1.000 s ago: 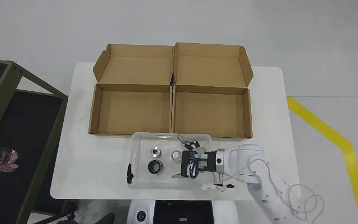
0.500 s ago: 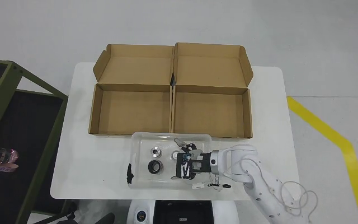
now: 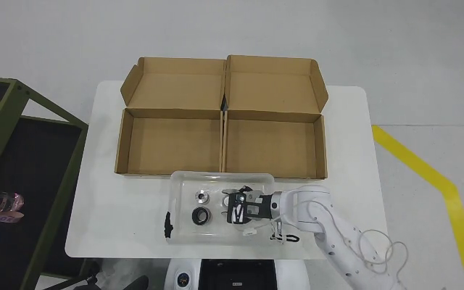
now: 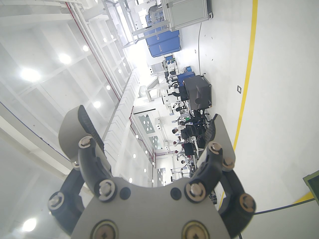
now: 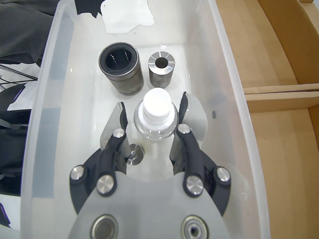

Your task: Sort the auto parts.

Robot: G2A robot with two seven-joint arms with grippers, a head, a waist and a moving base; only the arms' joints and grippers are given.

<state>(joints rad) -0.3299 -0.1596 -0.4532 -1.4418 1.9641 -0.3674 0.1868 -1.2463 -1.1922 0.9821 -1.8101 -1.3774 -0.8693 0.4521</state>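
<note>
While spread, right gripper (image 5: 153, 102) astride bulb (image 5: 156, 109).

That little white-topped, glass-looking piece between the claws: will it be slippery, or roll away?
Probably slippery: the white-topped piece has a smooth, shiny, rounded base. It would likely roll if tipped over, since its whole body looks round.

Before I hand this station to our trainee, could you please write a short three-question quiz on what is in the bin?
1. True or false: the right hand is shut on the linear bearing.
2. Which part stands between the right hand's fingers? A) steel bushing B) white-capped part C) linear bearing
3. Fill in: in the clear bin, the linear bearing and steel bushing both stand ___, bores facing up.
Key: 1 false, the hand is open; 2 B; 3 upright.
</note>
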